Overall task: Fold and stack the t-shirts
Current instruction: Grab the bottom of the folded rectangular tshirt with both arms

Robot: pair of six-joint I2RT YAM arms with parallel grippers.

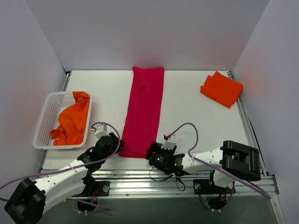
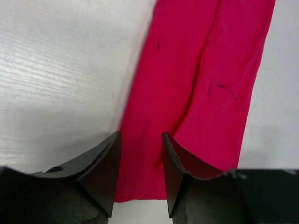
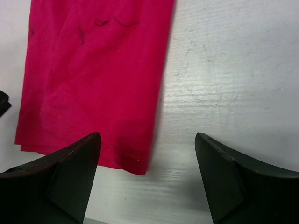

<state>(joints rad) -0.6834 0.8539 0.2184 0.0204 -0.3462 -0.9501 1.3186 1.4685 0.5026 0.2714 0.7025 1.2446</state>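
Both arms lie low and reach forward from their bases on the near rail, wrists bent toward the near end of a crimson pink-red cloth t-shirt [image 1: 144,112], which is folded into 1 long narrow strip running from the far wall to the near edge of the white table [image 1: 196,126]. The left gripper [image 2: 140,140] sits at the strip's near-left corner, its 2 black fingers [image 2: 100,172] only narrowly parted with the cloth's edge seen in the gap; whether they touch the cloth cannot be told. The right gripper [image 3: 147,137] is spread wide over the near-right corner, holding nothing. A folded bright orange t-shirt [image 1: 222,88] rests at the far right, well apart. A crumpled orange t-shirt [image 1: 72,122] lies in a white plastic mesh basket [image 1: 44,123] at left. Plain pale walls [image 1: 140,32] enclose the table on 3 sides.
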